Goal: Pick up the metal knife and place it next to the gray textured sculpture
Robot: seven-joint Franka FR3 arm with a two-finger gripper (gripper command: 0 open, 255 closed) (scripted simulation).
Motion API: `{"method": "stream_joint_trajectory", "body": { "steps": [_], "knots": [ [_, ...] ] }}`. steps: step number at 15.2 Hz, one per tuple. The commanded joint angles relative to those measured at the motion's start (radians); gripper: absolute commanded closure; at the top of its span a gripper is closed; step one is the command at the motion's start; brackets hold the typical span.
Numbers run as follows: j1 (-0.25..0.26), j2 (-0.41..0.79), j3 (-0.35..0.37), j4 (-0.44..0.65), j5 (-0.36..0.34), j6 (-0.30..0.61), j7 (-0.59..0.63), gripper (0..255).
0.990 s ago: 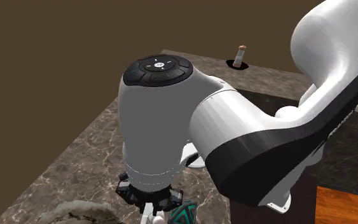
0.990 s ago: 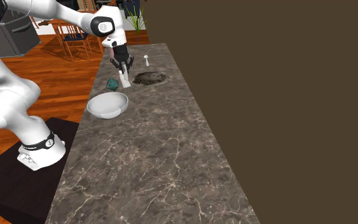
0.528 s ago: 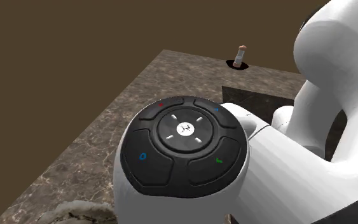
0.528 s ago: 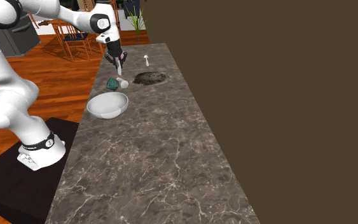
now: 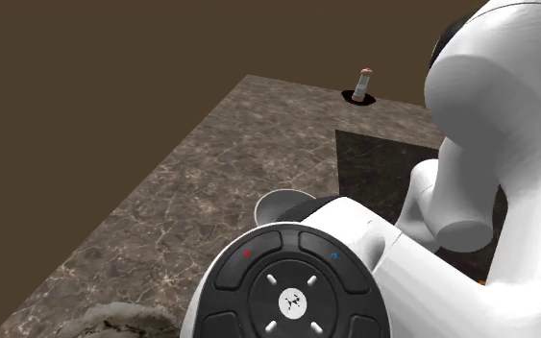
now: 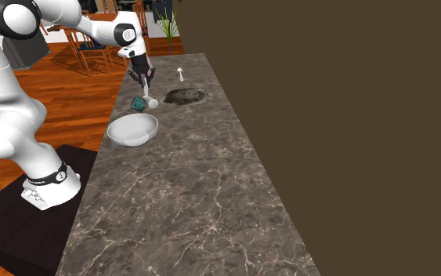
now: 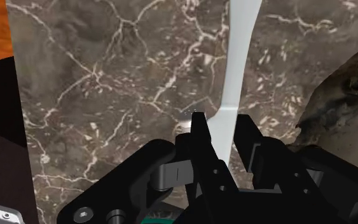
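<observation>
Knife held in the gripper, near the sculpture

The black gripper (image 7: 222, 125) is closed narrowly on the blade of a pale knife (image 7: 240, 57), whose handle reaches out past the fingers over the brown marbled worktop (image 6: 203, 180). In the second exterior view the knife hangs between a small teal object (image 6: 138, 103) and the rough dark-grey sculpture (image 6: 184, 96), with a pale bowl (image 6: 132, 129) nearer the camera.
</observation>
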Motion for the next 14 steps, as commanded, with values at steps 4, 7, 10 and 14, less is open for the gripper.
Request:
{"method": "stream_joint_trajectory", "body": {
  "steps": [4,7,10,14],
  "knots": [
    [0.016,0.047,-0.011,-0.029,-0.05,0.056,0.037,255],
    [0.027,0.077,-0.021,-0.046,-0.082,0.089,0.059,255],
    [0.04,0.106,-0.034,-0.061,-0.116,0.121,0.082,255],
    [0.04,0.106,-0.034,-0.061,-0.116,0.121,0.082,255]
  ]
}}
